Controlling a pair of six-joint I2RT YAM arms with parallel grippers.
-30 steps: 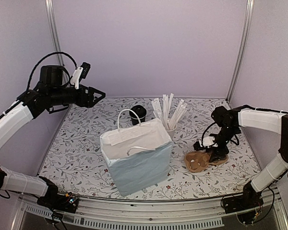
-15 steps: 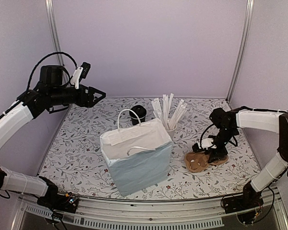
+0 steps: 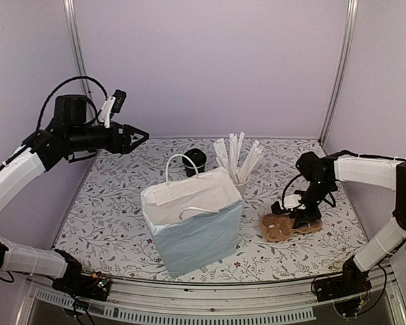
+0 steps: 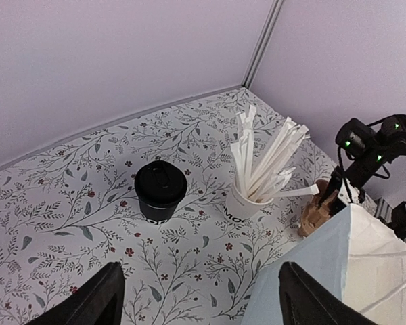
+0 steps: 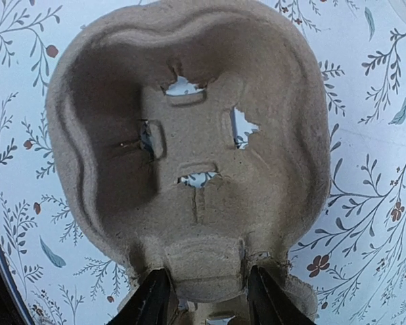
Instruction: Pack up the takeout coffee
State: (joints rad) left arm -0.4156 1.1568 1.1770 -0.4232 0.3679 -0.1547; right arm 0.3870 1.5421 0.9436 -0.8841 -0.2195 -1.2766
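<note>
The takeout coffee [image 3: 195,161] is a small black cup with a black lid, standing at the back of the table behind the bag; it also shows in the left wrist view [image 4: 160,191]. My left gripper [image 3: 139,135] hangs open high over the back left, well above the coffee [image 4: 203,308]. A brown cardboard cup carrier [image 3: 279,229] lies on the right. My right gripper [image 3: 299,218] points down at its middle, and its fingers press both sides of the carrier's middle ridge [image 5: 206,298]. The carrier [image 5: 189,135] holds no cup.
A pale blue-and-white paper bag [image 3: 193,217] with handles stands open in the middle of the floral table [image 3: 108,203]. A white cup of wrapped straws [image 3: 240,177] stands right of the coffee. Lilac walls close the back and sides.
My right gripper's fingers have closed in on the carrier's ridge. The left gripper has drifted slightly and stays open.
</note>
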